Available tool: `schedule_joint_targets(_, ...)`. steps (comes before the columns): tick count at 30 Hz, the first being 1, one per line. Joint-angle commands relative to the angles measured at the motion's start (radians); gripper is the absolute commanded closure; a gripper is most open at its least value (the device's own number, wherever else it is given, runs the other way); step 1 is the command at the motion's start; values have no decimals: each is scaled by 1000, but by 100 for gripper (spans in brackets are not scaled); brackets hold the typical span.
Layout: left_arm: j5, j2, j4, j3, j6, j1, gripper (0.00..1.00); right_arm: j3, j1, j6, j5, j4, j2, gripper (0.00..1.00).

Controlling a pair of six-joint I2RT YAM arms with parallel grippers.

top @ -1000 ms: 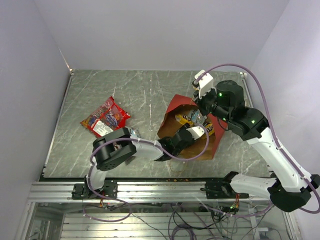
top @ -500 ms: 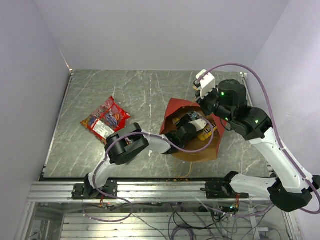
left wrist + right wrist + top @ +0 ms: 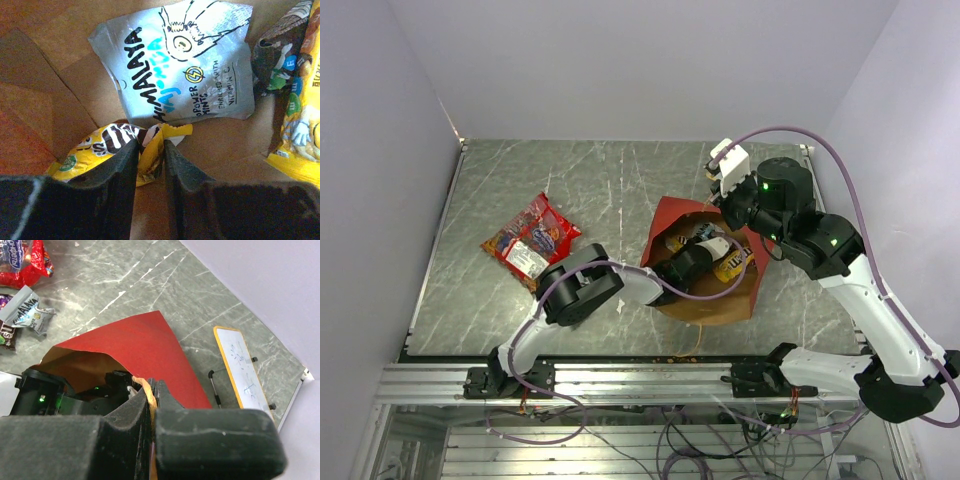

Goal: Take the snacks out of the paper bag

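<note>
The brown paper bag (image 3: pixel 708 290) lies on the table with its mouth open and a red side panel (image 3: pixel 145 350) up. My left gripper (image 3: pixel 151 147) is deep inside it, jaws closed on a folded corner of a yellow snack packet (image 3: pixel 100 145). A silver-blue packet (image 3: pixel 185 70), a brown packet (image 3: pixel 277 55) and another yellow one (image 3: pixel 300 135) lie on the bag's floor. My right gripper (image 3: pixel 152 387) is shut on the bag's loop handle (image 3: pixel 146 386) at the rim, seen from above as the right gripper (image 3: pixel 735 217). A red chip bag (image 3: pixel 530 238) lies on the table to the left.
A silver packet (image 3: pixel 27 310) and a dark wrapper (image 3: pixel 6 335) lie on the table beside the chip bag. A white board with a tan rim (image 3: pixel 240 365) and a wire stand lies beyond the bag. The left arm (image 3: pixel 620 288) crosses the table into the bag's mouth.
My left arm has pushed further into the bag, and the bag's mouth has rounded out. The right gripper has stayed in place while keeping hold of the handle.
</note>
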Motion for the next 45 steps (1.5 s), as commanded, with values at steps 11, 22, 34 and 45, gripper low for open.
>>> schedule_joint_targets(11, 214, -235, -256, -25, -277, -38, 93, -28, 0, 30, 52, 81, -18, 100)
schedule_joint_targets(22, 408, -602, -406, -200, -314, -166, 93, -171, 1, 51, 80, 185, -93, 100)
schedule_joint_targets(34, 377, -1204, -991, -271, -639, -181, 93, -267, 1, 38, 75, 325, -89, 100)
schedule_joint_targets(45, -54, -1205, -1608, -129, -1081, 40, 93, -275, 1, 37, 68, 329, -98, 100)
